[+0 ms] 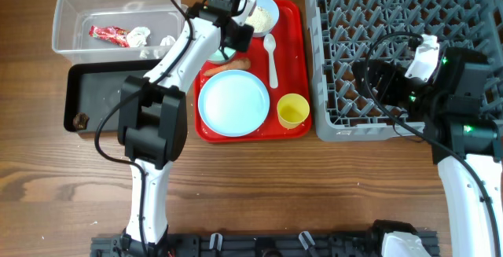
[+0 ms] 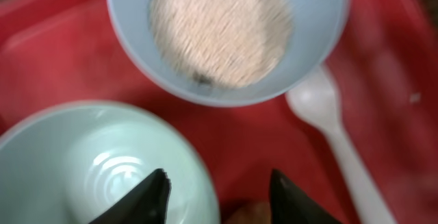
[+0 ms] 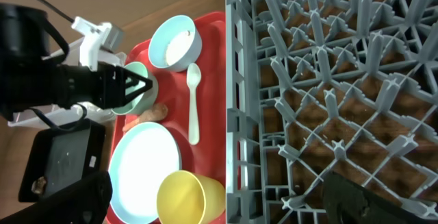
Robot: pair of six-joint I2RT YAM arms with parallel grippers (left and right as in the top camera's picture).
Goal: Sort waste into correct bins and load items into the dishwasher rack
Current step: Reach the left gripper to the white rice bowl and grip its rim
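Observation:
My left gripper (image 1: 229, 40) is open and empty above the far end of the red serving tray (image 1: 292, 62). In the left wrist view its fingers (image 2: 219, 183) straddle the rim of an empty teal bowl (image 2: 82, 162) and a bit of orange carrot (image 2: 250, 214). Just beyond is a blue bowl (image 2: 130, 39) holding white rice (image 2: 219, 25), with the white spoon (image 2: 321, 104) to the right. The carrot (image 1: 229, 67), blue plate (image 1: 233, 102) and yellow cup (image 1: 293, 111) lie on the tray. My right gripper (image 1: 371, 76) is open and empty over the grey dishwasher rack (image 1: 393, 13), near its left edge (image 3: 236, 148).
The clear tub (image 1: 60, 21) at the far left holds the red wrapper (image 1: 108, 34) and white tissue (image 1: 141, 37). The black tray (image 1: 102, 92) in front of it holds a brown scrap (image 1: 79, 119). My left arm stretches across the black tray's right side.

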